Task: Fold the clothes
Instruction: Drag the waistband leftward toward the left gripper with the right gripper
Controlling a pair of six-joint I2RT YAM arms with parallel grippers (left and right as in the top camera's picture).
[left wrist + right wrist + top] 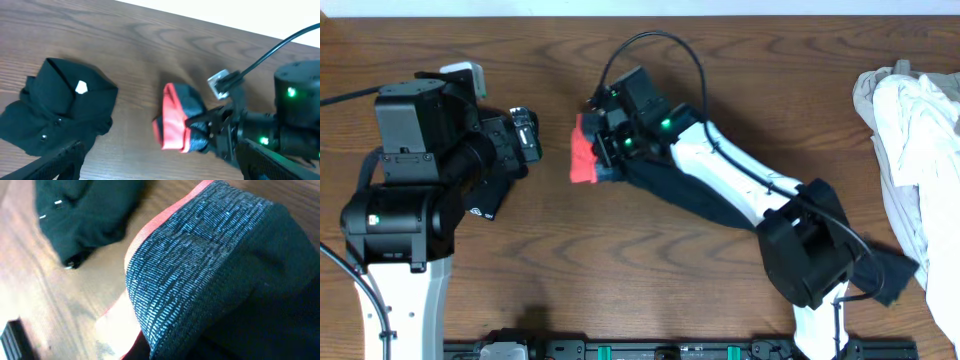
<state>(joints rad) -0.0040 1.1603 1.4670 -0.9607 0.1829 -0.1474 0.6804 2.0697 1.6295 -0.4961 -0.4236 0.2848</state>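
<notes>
At counter (550,260) centre, right gripper (603,148) is clenched on the trousers (658,184) at the waistband (585,160). Legs (885,272) trail back under the right arm (740,185) toward its base; left gripper (527,135), wide open, sits just left.

Even soft light, faint shadows. Left wrist view slightly blurred; right wrist close-up perhaps defocused.

Brown wood-grain desk (620,270) carrying 3 textile items: black trousers (652,182) stretched diagonally from centre toward the near right, their red-orange edge (583,150) bunched at the centre end; a small black folded garment (60,105) with a white tag (81,87), left of that bunch and apart from it; a pale heap of cloth (915,150) at the right edge.
</notes>
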